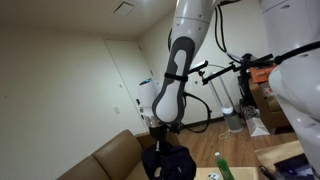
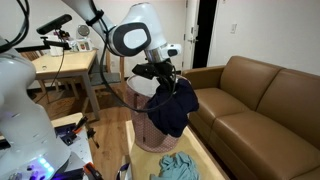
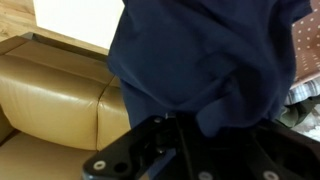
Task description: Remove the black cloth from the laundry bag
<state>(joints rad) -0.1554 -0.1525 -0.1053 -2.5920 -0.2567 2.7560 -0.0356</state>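
The black cloth, which looks dark navy (image 2: pixel 173 108), hangs from my gripper (image 2: pixel 160 76) above the laundry bag (image 2: pixel 152 136), a pink dotted mesh hamper. The cloth's lower end is well below the bag's rim. In an exterior view the cloth (image 1: pixel 166 163) dangles below the gripper (image 1: pixel 157 134). In the wrist view the cloth (image 3: pixel 200 55) fills most of the picture behind the fingertips (image 3: pixel 190 125). The gripper is shut on the cloth.
A brown leather sofa (image 2: pixel 255 100) stands right beside the bag and shows in the wrist view (image 3: pixel 50 95). A teal cloth (image 2: pixel 180 166) lies on the wooden table in front. A desk with cables (image 2: pixel 60 65) stands behind. A green bottle (image 1: pixel 222 165) is near the table.
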